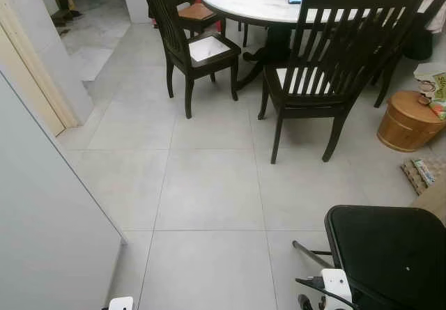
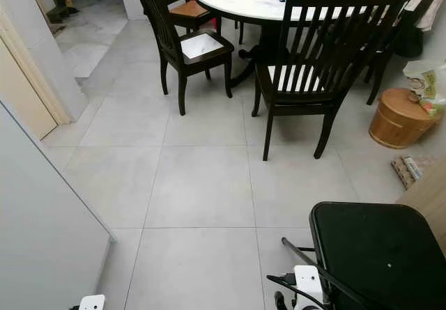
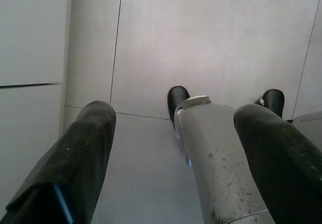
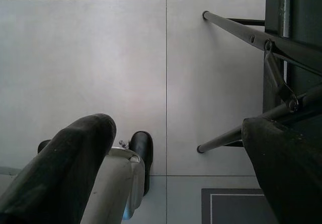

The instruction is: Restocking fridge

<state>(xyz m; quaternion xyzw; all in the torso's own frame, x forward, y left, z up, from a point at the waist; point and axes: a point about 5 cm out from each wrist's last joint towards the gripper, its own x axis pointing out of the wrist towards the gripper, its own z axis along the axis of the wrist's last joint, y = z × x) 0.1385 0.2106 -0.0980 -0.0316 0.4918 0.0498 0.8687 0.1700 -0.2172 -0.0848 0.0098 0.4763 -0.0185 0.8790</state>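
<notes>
Head views: large matte grey floor tiles (image 1: pixel 209 184) run to a round white marble-topped table (image 1: pixel 244 3) ringed by dark slatted wooden chairs (image 1: pixel 327 66). A smooth white fridge door (image 1: pixel 42 212) fills the robot's left; a black folding stool (image 1: pixel 390 254) on thin metal legs stands at its right, and a round wooden tub (image 1: pixel 408 120) sits farther off.

Left wrist view: the left gripper (image 3: pixel 176 148) hangs over the tiles, scuffed black fingers (image 3: pixel 75 163) spread apart, empty, the fridge's flat panel (image 3: pixel 30 32) beside it.

Right wrist view: the right gripper (image 4: pixel 176 163) hangs likewise, fingers parted and empty, near the stool's tubular legs (image 4: pixel 251 38).
</notes>
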